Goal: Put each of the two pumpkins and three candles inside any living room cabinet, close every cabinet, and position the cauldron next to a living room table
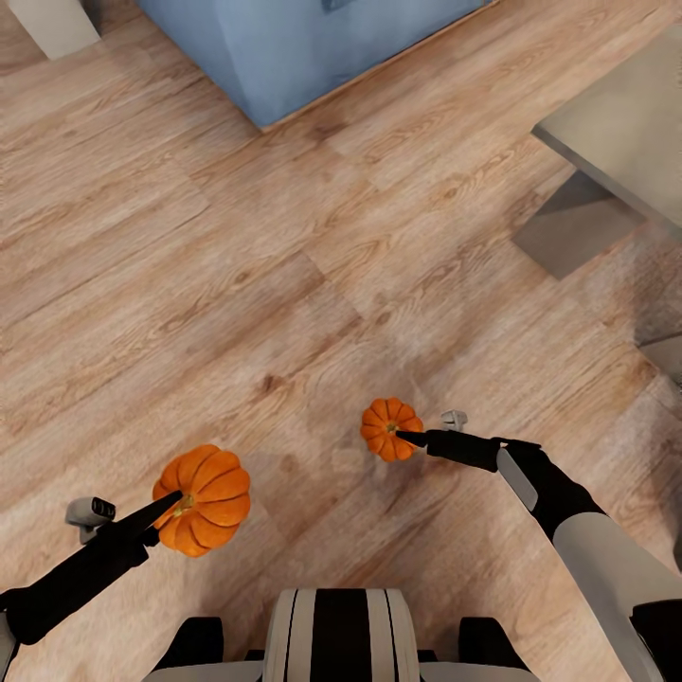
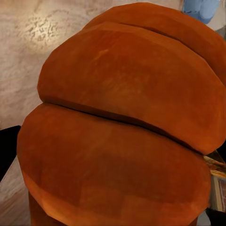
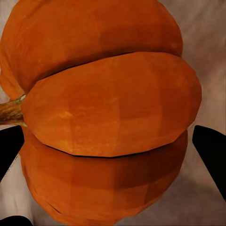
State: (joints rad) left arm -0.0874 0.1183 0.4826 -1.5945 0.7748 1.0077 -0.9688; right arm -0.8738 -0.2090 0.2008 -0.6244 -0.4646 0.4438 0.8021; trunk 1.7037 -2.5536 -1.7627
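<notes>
While both pumpkins hang above the wooden floor (image 1: pixel 284 265), the left gripper (image 1: pixel 170 504) clamps the bigger pumpkin (image 1: pixel 204 499) and the right gripper (image 1: pixel 409 438) clamps the smaller pumpkin (image 1: pixel 388 426); I think a sudden turn could let either one slip out.

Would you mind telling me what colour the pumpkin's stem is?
The stem is brownish-tan, clearest in the right wrist view.

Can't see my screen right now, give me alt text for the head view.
Each gripper holds an orange pumpkin above a wooden floor: left pumpkin in the left gripper, right pumpkin in the right gripper. Blue furniture sits ahead.
</notes>
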